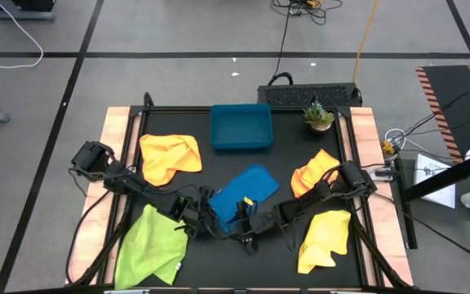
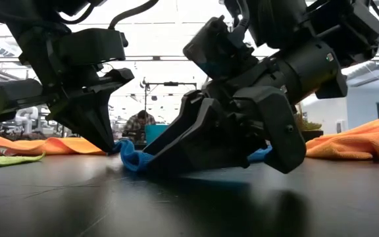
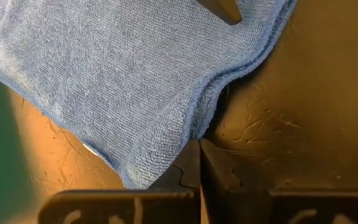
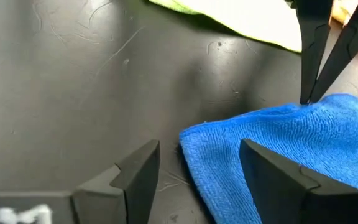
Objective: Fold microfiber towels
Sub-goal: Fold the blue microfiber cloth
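Five towels on table; we work blue towel (image 1: 245, 193) at centre, partly folded, near edge toward us. Others lie apart: lime towel (image 1: 149, 247), two orange towels (image 1: 170, 157) (image 1: 315, 173), yellow towel (image 1: 325, 237).

Left gripper (image 3: 199, 163): fingers pressed together, pinching blue towel's edge at table level.

Right gripper (image 4: 194, 180): fingers spread, straddling towel's corner, not yet closed.

We judge step: securing second corner before fold. Next move calls for closing right fingers on corner, then lifting both together, keeping edge taut.
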Controlling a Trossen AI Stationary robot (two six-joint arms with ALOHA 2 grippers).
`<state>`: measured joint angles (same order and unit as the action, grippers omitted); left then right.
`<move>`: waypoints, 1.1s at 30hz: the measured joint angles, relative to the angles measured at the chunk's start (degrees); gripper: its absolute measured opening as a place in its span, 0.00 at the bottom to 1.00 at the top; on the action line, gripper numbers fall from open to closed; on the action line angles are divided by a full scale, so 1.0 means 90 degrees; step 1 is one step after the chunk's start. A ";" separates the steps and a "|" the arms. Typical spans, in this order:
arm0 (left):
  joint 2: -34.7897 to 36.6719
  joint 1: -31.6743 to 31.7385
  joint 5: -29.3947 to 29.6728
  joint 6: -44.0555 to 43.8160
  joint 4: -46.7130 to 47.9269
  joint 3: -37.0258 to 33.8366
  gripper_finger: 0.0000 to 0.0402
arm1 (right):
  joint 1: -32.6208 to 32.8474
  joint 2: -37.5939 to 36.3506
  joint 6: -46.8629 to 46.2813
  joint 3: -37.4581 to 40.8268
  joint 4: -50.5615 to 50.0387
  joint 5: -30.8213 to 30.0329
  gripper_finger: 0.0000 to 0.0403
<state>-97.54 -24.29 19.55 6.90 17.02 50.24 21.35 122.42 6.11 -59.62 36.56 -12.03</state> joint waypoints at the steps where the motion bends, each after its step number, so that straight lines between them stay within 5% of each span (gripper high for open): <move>1: 0.0000 0.0000 0.0000 -0.0001 -0.0001 0.0000 0.00 | -0.0014 0.0010 0.0002 -0.0001 -0.0009 -0.0005 0.52; 5: 0.0001 0.0003 0.0000 -0.0088 -0.0002 0.0000 0.00 | -0.0013 0.0016 0.0100 0.0000 -0.0045 0.0010 0.42; 14: 0.0005 0.0024 0.0126 -0.0537 -0.0002 0.0000 0.02 | -0.0006 -0.0017 0.0087 0.0000 -0.0201 0.0019 0.03; 19: 0.0007 -0.0050 0.0198 -0.0500 0.0255 0.0002 0.12 | 0.0002 -0.0158 -0.0310 0.0012 -0.0325 -0.0033 0.03; 33: 0.0010 -0.0448 0.1009 -0.1301 0.0362 0.0002 0.61 | 0.0007 -0.0729 -0.0510 0.0022 -0.0822 -0.0355 0.00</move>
<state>-97.45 -28.32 28.63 -4.81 20.27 50.26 21.41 115.86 1.52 -59.42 29.16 -15.23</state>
